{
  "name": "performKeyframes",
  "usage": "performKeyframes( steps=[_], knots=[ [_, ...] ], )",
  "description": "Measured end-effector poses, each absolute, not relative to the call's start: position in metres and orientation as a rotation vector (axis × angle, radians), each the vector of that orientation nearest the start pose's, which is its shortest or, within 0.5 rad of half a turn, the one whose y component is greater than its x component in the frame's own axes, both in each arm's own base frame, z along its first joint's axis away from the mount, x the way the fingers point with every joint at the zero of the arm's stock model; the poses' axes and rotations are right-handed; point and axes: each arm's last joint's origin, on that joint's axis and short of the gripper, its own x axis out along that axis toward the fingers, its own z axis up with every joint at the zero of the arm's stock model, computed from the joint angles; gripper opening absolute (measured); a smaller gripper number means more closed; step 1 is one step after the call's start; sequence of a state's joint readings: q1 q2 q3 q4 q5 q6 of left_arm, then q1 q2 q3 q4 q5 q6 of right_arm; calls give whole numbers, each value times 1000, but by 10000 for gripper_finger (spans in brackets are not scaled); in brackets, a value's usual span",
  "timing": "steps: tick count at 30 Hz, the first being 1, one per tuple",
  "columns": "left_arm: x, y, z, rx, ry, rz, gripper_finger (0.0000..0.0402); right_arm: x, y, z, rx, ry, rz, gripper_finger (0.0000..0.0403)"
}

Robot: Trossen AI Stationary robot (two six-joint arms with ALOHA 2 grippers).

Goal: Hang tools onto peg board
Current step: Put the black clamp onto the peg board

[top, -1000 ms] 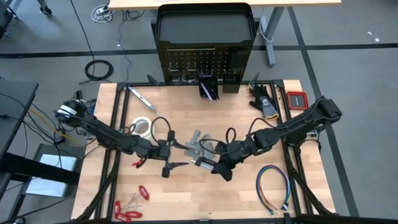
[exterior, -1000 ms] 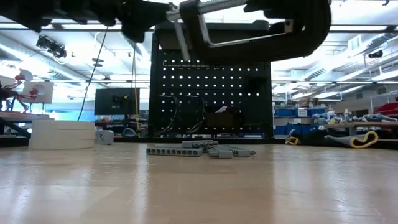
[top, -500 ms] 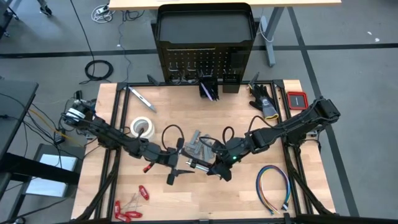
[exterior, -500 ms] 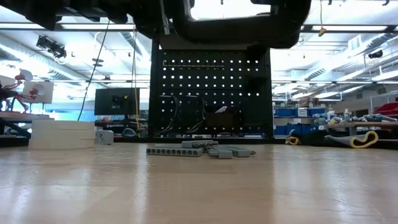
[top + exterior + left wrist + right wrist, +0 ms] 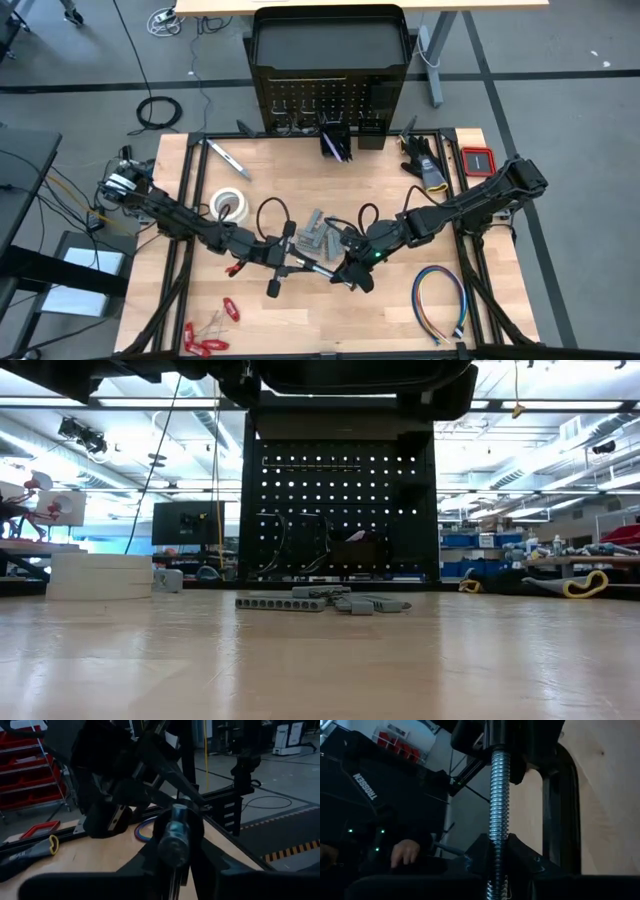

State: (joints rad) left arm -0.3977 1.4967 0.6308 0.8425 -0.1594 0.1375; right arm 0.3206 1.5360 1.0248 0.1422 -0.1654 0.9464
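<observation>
A black C-clamp (image 5: 318, 266) with a silver threaded screw (image 5: 499, 795) hangs above the middle of the table, between my two grippers. My right gripper (image 5: 342, 270) comes from the right and is shut on it. My left gripper (image 5: 297, 263) comes from the left and is shut on the screw's end. In the low view only dark undersides (image 5: 350, 375) show at the top edge. The peg board (image 5: 325, 95) stands upright at the table's far edge, with hooks and small bins. Grey plastic pieces (image 5: 320, 235) lie flat under the clamp. My left gripper has the screw's round silver end (image 5: 175, 831) between its two fingers (image 5: 150, 862), coming level from the table's left. The clamp is clear of the table. My right gripper pinches the threaded screw (image 5: 496, 851) between its two fingers, which lie across it. It comes from the table's right, slanting a little downward. The clamp's black frame (image 5: 561, 795) runs beside the screw.
A white tape roll (image 5: 229, 205) and a silver bar tool (image 5: 228, 158) lie at the left. Red-handled tools (image 5: 205, 340) sit near the front left. A multicoloured wire loop (image 5: 440, 300) lies front right. A red case (image 5: 478, 160) and black-and-yellow gloves (image 5: 425, 165) sit far right.
My left gripper has moved toward the table's right, up to the clamp, and has shut on the screw's end. My right gripper has tipped, and the clamp has turned and risen almost out of the low view.
</observation>
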Motion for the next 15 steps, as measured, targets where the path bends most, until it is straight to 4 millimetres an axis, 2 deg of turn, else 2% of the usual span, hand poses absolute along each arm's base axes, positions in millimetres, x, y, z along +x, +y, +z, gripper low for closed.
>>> performKeyframes(
  steps=[9,15],
  knots=[
    [278,-112,218,110,16,-234,63,328,110,275,841,455,288,125],
    [280,-107,216,61,41,-176,63,317,100,313,806,328,331,129]
  ],
)
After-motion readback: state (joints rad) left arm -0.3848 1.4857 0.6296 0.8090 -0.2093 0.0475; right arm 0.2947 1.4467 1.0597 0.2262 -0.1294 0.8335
